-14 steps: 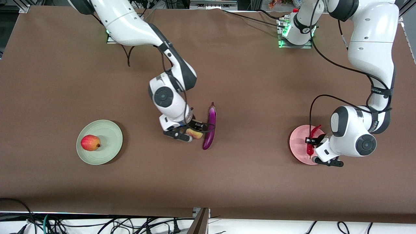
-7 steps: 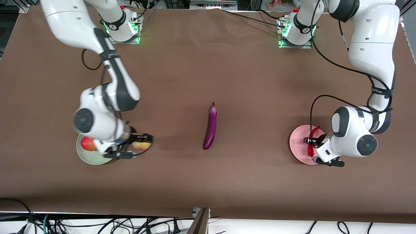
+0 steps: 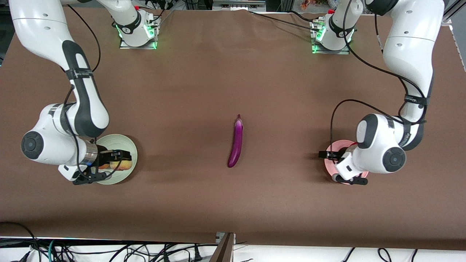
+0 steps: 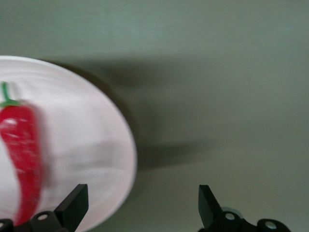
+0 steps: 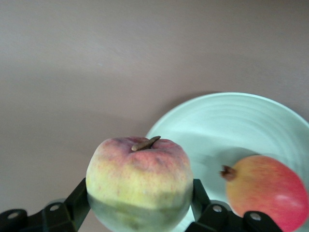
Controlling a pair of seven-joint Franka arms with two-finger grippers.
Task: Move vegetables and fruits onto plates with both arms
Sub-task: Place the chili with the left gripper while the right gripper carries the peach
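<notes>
Your right gripper has its two fingers closed against the sides of the peach, which fills the gap between them; in the right wrist view the stem faces up. The held peach hangs over the green plate, toward its 3 o'clock rim as the front view shows it. On that plate lies the red fruit, close beside the held peach; in the front view your right arm's wrist covers most of it. The green plate sits at about 9 o'clock on the table, toward the right arm's end.

Your left gripper stands wide open with nothing between its fingertips. It is over the rim of the pink plate, one finger above the plate and the other above bare table. The chili pepper lies on that plate, green stem at one end, apart from both fingers. In the front view the left gripper and wrist hide most of the pink plate, which sits at about 3 o'clock on the table.

The eggplant lies alone near the table's centre, running roughly 12 to 6 o'clock, well apart from both plates
</notes>
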